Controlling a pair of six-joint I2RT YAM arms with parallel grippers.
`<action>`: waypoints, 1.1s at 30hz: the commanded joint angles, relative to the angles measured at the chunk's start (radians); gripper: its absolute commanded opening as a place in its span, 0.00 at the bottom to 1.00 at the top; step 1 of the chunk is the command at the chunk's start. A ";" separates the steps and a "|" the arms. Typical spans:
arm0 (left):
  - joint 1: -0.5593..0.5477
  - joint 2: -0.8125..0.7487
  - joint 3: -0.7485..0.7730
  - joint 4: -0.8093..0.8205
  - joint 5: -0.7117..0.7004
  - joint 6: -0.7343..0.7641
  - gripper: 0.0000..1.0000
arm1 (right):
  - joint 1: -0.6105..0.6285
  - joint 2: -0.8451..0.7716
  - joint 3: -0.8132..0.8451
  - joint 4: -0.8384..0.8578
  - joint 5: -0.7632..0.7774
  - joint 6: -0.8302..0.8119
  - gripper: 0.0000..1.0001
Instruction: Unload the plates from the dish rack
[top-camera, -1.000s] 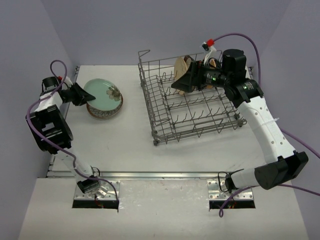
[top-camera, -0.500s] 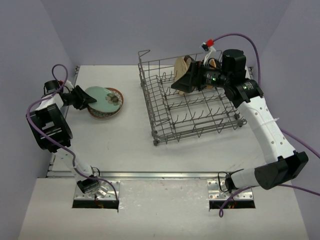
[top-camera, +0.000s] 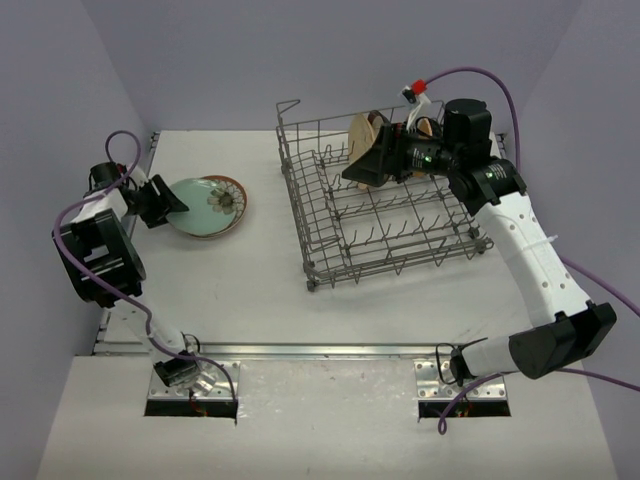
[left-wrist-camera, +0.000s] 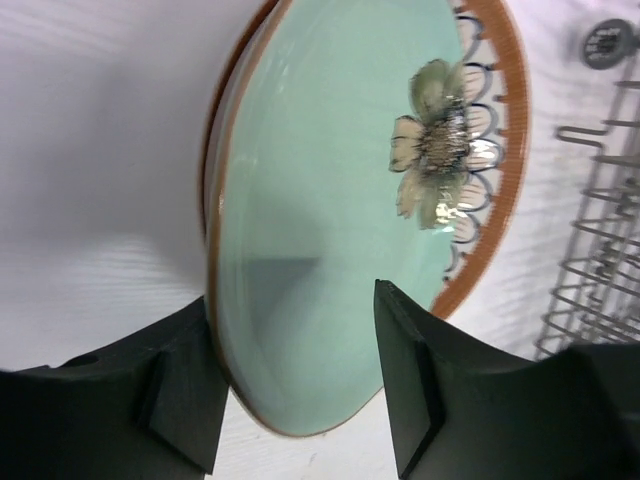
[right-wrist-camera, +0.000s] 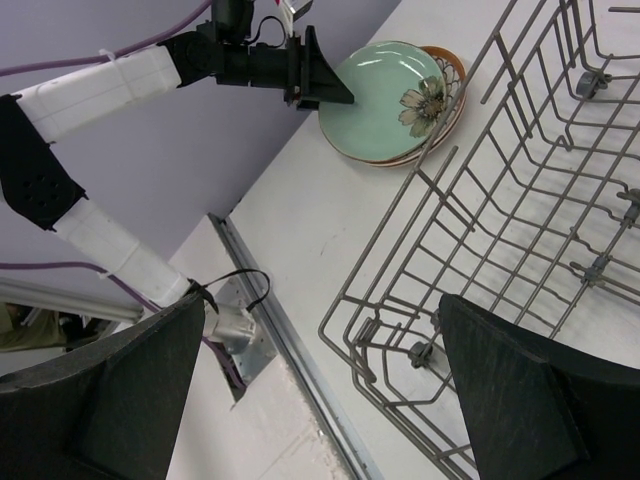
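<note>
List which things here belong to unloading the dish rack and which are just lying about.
Belong to the job: dish rack; mint green plate, resting on the floral plate; cream plate, standing in the rack; left gripper, open astride the green plate's rim; right gripper, open over the rack.

Just there: purple cable; metal rail; mounting plates.

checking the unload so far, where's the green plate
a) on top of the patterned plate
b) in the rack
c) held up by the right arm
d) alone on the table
a: the green plate lies on the patterned plate, whose brown rim shows from under it.
</note>
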 joint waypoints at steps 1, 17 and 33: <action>-0.004 -0.110 -0.004 0.037 -0.162 0.074 0.59 | -0.003 0.005 0.000 0.031 -0.019 0.002 0.99; -0.052 -0.244 -0.059 0.172 -0.615 0.219 0.51 | -0.002 -0.010 -0.029 0.035 -0.005 -0.004 0.99; -0.147 -0.071 -0.027 0.078 -0.737 0.309 0.19 | -0.003 0.004 -0.014 0.024 0.020 -0.015 0.99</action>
